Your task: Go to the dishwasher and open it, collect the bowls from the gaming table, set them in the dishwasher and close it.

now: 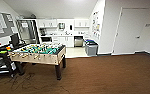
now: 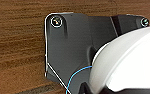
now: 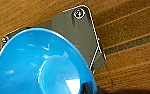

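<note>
A white bowl (image 2: pixel 126 60) looms large in the left wrist view, above the brown floor, with my left gripper (image 2: pixel 91 89) shut on its rim. In the right wrist view a blue bowl (image 3: pixel 41 65) sits the same way in my right gripper (image 3: pixel 87 88). The gaming table (image 1: pixel 38 53) stands at the left in the head view, green field up, several steps ahead. The dishwasher (image 1: pixel 78 41), a steel front under the white counter, is in the kitchen nook at the far end; I cannot tell how its door stands.
A grey bin (image 1: pixel 91 48) with a blue top stands by the wall at the nook's right edge. A dark cart with a monitor (image 1: pixel 2 57) crowds the gaming table's left end. Cables (image 1: pixel 21 80) lie on the brown carpet near the table legs. A white door (image 1: pixel 131 30) is at the right.
</note>
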Tool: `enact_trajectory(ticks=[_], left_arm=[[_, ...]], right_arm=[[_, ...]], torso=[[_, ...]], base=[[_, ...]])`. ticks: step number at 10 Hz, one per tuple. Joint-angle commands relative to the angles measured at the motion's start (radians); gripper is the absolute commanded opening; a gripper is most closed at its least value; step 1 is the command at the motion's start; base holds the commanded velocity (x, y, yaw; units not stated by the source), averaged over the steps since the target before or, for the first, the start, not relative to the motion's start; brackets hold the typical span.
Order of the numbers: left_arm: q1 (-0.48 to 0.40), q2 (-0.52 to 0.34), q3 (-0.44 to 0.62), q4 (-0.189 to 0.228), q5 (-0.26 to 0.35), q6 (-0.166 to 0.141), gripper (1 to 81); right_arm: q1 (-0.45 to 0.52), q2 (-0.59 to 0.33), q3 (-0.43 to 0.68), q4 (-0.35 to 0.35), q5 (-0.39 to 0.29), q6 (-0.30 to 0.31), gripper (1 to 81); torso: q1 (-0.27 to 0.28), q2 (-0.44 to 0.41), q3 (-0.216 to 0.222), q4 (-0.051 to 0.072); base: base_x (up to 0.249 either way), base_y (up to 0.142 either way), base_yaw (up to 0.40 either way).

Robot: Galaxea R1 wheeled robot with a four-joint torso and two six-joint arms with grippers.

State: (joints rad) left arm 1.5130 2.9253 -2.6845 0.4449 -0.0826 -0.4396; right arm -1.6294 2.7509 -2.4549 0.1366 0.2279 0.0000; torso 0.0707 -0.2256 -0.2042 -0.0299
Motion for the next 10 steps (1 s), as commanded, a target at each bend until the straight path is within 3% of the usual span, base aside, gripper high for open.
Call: enact_trajectory(ticks=[1,3,10], left_arm=[[-0.044,-0.009,-0.002,0.006,0.037,0.007,1.0],[-0.044,-0.009,-0.002,0.008,0.037,0.007,1.0],[-0.044,-0.009,-0.002,0.011,0.037,0.007,1.0]], right_arm=[[0.032,-0.023,0.001,-0.008,-0.05,-0.003,1.0],[0.032,-0.023,0.001,-0.008,-0.05,-0.003,1.0],[0.035,-0.02,0.001,-0.008,-0.059,-0.003,1.0]], torso=[[0.0,0.0,0.0,0.0],[0.0,0.0,0.0,0.0],[0.0,0.0,0.0,0.0]], base=[[0.179,0.0,0.0],[0.179,0.0,0.0],[0.18,-0.087,0.0]])
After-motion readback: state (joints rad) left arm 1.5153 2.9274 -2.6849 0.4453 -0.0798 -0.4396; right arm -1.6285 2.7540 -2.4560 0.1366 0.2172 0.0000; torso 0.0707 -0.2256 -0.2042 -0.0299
